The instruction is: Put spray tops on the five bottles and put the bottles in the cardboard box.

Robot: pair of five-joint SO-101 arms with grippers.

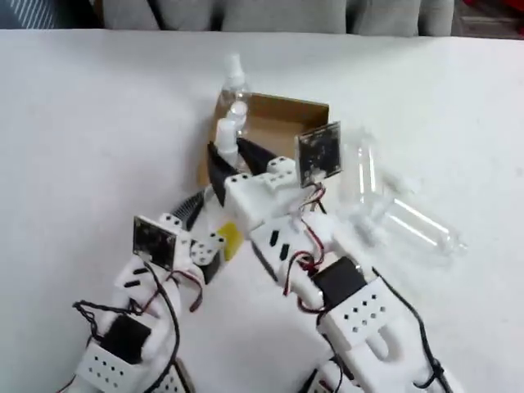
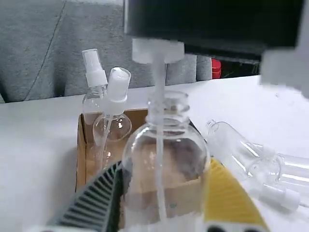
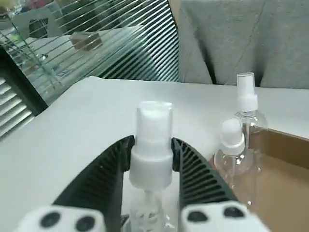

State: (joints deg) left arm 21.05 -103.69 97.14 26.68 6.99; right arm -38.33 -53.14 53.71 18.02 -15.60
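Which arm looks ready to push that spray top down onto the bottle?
Right: the right jaws hold the spray top, its tube already inside the bottle that the left jaws clamp.

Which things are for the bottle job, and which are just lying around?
For the job:
- open bottle
- spray top held over it
- two capped bottles standing at the cardboard box
- two clear bottles lying on the table

Just around:
- grey chairs
- red thing behind the table

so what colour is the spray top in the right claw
White. The spray top shows best in the right wrist view.
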